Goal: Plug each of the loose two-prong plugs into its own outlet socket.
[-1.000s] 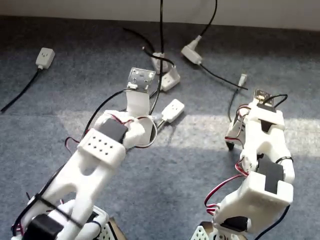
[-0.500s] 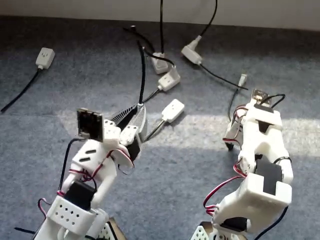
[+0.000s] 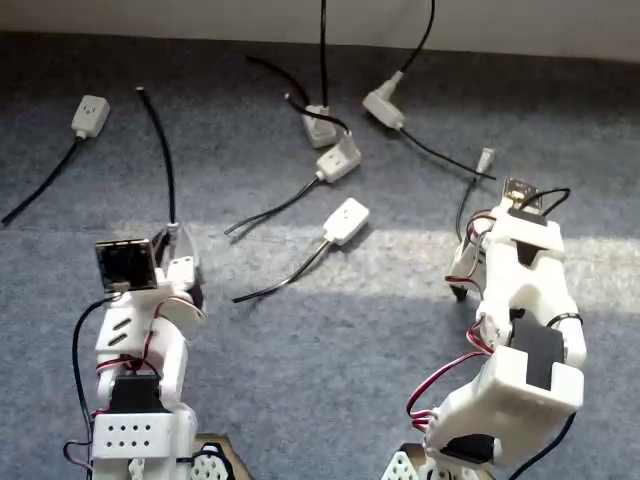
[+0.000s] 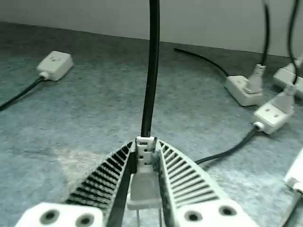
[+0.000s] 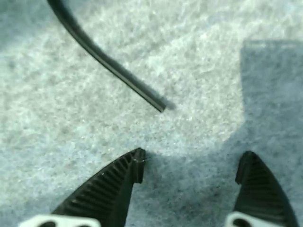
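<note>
Far left on the grey carpet [image 3: 60, 330], a lone outlet socket [image 3: 90, 115], vacant and well apart from everything else. Next along, the left gripper [image 4: 144, 146], fingers clenched on a white two-prong plug [image 4: 143, 187], raised off the carpet, with its black cord [image 4: 152, 71] running away toward the back and thin prongs just showing on the wrist side. In the middle, a cluster of three: a rear socket [image 3: 320, 130] with a corded plug seated in it, going by the left wrist view; just beside it a middle socket [image 3: 341, 157], also filled; nearer the arms a near socket [image 3: 348, 220], apparently vacant. Right of those, a white connector [image 3: 383, 105] with cords leaving both ends, a mated pair. Further right, a small plug [image 3: 485, 158] lying loose just beyond the right arm. Last, the right gripper [image 5: 191, 163], fingers spread wide and grasping nothing, low over the carpet near a cut cord end [image 5: 158, 105]. By count: five outlet sockets for certain, two loose plugs (one held, one lying), three plugs already in. By judgement: three pairings done, and both loose plugs not yet inserted
</note>
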You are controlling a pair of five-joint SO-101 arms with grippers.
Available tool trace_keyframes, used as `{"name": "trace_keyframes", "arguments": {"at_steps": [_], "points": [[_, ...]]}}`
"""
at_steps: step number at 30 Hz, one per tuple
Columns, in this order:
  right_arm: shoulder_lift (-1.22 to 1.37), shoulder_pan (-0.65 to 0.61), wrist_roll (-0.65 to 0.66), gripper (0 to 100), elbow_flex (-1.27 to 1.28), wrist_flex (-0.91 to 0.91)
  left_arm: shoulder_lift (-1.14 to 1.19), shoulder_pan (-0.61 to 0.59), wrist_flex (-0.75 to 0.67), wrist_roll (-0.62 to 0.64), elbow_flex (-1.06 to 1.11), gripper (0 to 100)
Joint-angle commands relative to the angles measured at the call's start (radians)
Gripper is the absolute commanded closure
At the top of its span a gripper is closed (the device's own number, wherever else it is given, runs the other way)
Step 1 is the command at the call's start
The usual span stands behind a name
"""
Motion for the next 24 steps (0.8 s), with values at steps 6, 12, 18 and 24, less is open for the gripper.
{"name": "trace_keyframes", "arguments": {"at_steps": [6,12,18,24], "points": [[0.018,-0.045,-0.006,68.4,0.013,-0.01,-0.004,-0.151,0.178,-0.028,0.018,87],[0.015,-0.077,-0.006,68.4,-0.065,0.036,-0.013,-0.151,0.287,-0.025,0.018,71],[0.016,-0.306,-0.014,68.4,-0.335,0.239,-0.013,-0.151,0.285,-0.026,0.018,69],[0.024,-0.515,-0.132,68.4,-0.572,0.309,-0.013,-0.151,0.288,-0.026,0.018,69]]}}
